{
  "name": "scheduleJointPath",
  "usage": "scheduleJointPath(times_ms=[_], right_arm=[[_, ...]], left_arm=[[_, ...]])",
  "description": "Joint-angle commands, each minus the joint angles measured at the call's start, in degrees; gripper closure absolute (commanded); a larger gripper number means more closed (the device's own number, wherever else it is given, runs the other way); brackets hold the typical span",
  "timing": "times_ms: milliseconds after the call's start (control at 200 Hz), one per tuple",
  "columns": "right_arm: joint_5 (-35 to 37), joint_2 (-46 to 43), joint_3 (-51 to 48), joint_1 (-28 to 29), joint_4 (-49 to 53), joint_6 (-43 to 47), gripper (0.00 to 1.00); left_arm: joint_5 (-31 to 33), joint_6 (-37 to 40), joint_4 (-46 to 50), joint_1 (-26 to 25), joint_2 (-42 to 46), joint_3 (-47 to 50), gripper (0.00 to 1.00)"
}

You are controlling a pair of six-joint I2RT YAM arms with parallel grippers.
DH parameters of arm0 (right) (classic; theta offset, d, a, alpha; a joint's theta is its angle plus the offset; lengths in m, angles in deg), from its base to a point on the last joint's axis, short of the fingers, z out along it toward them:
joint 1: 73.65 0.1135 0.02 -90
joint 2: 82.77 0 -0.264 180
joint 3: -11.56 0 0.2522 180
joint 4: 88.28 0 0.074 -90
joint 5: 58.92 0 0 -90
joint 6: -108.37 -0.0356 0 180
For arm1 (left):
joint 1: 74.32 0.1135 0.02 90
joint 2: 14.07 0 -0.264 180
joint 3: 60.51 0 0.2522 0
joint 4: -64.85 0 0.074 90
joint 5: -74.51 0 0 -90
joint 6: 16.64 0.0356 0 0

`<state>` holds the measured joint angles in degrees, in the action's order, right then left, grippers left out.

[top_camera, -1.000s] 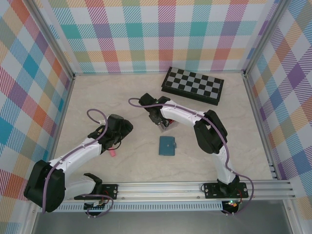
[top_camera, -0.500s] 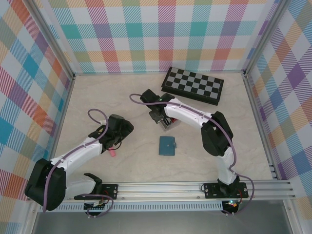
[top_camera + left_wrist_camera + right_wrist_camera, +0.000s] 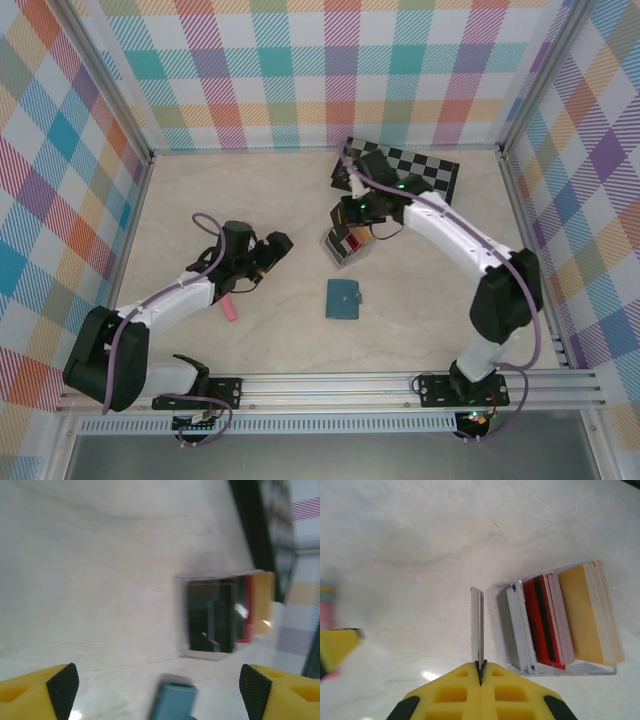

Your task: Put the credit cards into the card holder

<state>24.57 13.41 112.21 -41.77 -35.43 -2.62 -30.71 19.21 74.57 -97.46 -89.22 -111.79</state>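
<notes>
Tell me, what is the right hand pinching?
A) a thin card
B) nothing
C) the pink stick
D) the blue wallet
A: the right hand is shut on a thin card, which it holds edge-on next to the tray of cards.

The card holder (image 3: pixel 344 299) was teal. The credit cards (image 3: pixel 542 622) were grey-white, red with a dark stripe, and tan. The chessboard (image 3: pixel 438 176) was black-and-grey checked, the stick (image 3: pixel 230 309) pink, the counter (image 3: pixel 250 200) cream marble, and the fingers (image 3: pixel 450 697) yellow.
</notes>
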Motion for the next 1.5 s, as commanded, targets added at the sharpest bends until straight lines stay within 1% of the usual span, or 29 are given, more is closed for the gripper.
scheduleJointPath(times_ms=[0,90,230,435,540,600,745,885,1140,1235,1325,1395,1495], right_arm=[[-17.72,-4.56,-5.55,-4.43,-9.72,-8.65,0.96],[-23.26,-7.39,-8.82,-6.81,-14.23,-12.25,0.96],[-28.28,-9.66,-11.66,-8.65,-18.21,-16.00,0.96],[-33.54,-10.42,-13.80,-9.07,-23.43,-19.46,0.96],[-36.51,-9.64,-14.21,-9.03,-25.80,-21.11,0.96],[-37.44,-9.41,-14.61,-9.03,-26.64,-21.52,0.96],[-40.39,-9.00,-15.96,-9.16,-30.63,-23.38,0.95],[-41.46,-8.06,-16.03,-9.28,-30.67,-23.32,0.94],[-40.93,-7.46,-15.96,-9.55,-29.80,-23.30,0.91],[-41.48,-7.25,-15.70,-9.55,-29.90,-23.41,0.88],[-42.98,-6.74,-15.36,-9.55,-30.11,-23.41,0.82],[-44.02,-6.39,-15.26,-9.51,-30.48,-23.73,0.74],[-46.71,-5.40,-14.88,-9.39,-31.40,-23.92,0.70]], left_arm=[[-14.15,-2.33,-13.71,0.90,-3.34,-3.72,0.12],[-19.73,-6.98,-22.16,0.90,-7.13,-5.13,0.10],[-23.42,-12.14,-31.44,0.64,-10.31,-7.16,0.09],[-26.84,-12.77,-33.55,-1.03,-11.94,-11.25,0.09],[-27.80,-13.71,-35.79,-1.99,-12.58,-12.52,0.12],[-28.01,-14.61,-37.66,-2.34,-12.65,-12.87,0.17],[-27.99,-15.49,-38.84,-2.52,-12.74,-13.34,0.33],[-28.55,-16.37,-40.43,-2.62,-12.78,-13.45,0.48],[-28.54,-16.98,-40.88,-2.61,-11.44,-13.08,0.88],[-28.38,-17.15,-40.49,-2.62,-11.08,-12.93,0.99],[-28.28,-17.22,-40.38,-2.64,-10.98,-12.87,1.00],[-28.32,-17.35,-40.43,-2.64,-10.91,-12.95,1.00],[-28.52,-18.02,-41.18,-2.70,-10.98,-13.05,1.00]])
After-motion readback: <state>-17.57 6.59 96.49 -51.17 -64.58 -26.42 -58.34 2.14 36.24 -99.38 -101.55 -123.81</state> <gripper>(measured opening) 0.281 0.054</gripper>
